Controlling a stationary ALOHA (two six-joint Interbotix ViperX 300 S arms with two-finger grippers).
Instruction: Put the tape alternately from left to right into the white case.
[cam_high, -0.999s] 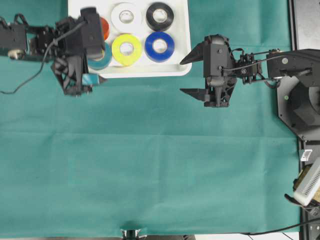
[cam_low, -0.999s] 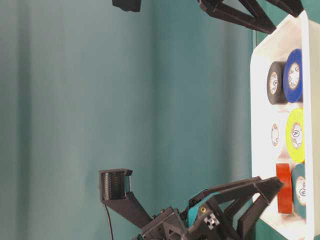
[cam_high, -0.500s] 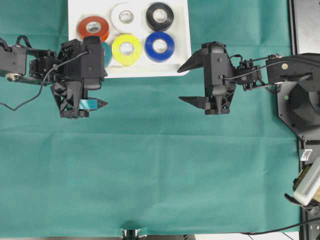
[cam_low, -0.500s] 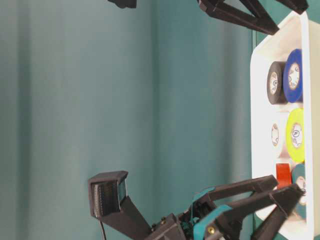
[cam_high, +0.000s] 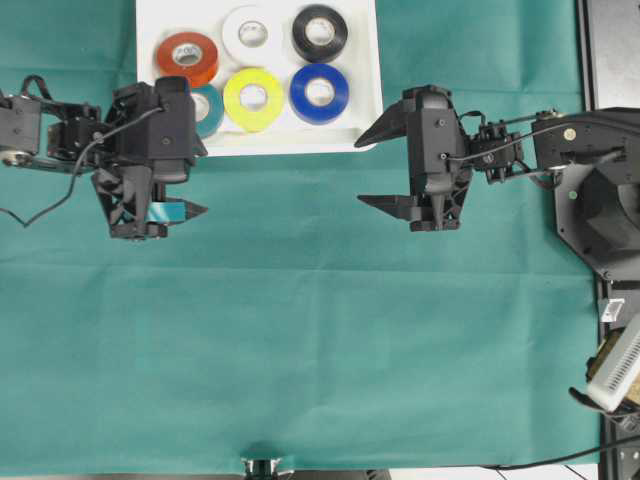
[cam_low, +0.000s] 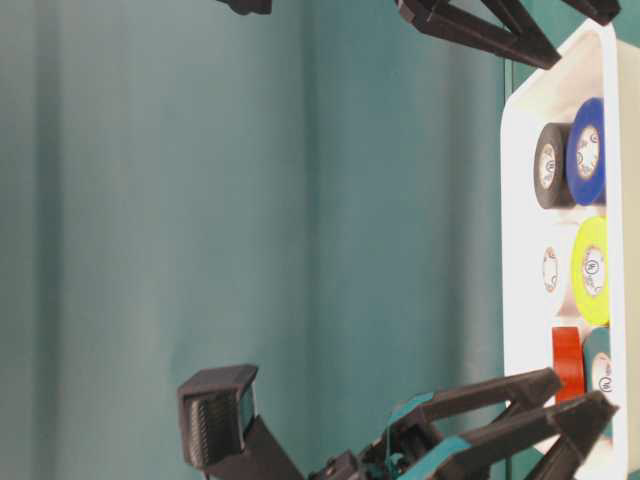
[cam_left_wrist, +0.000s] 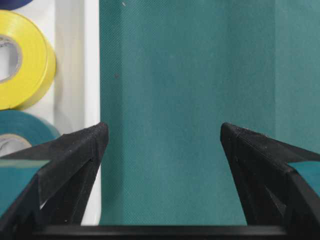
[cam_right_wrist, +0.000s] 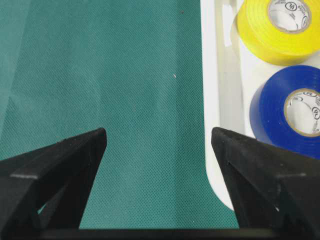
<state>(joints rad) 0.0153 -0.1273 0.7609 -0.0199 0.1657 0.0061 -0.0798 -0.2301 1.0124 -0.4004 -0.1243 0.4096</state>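
1. Overhead, all six tape rolls (cam_high: 254, 65) sit inside my white case (cam_high: 365, 80).
2. My left fingers (cam_high: 195, 210) are spread, empty.
3. My right fingers (cam_high: 378, 160) are spread, empty, over green surface (cam_high: 320, 330).

Robot lab test setup. Bench is covered with a green cloth (cam_high: 320, 350); two black arms (cam_high: 560, 135) are mounted at its sides, cables (cam_high: 45, 200) are run along them, a metal base plate (cam_high: 610, 40) is seen at the edge.

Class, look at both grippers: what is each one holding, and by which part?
Nothing is held. The left gripper and right gripper both stand open over bare green cloth, beside the white case.
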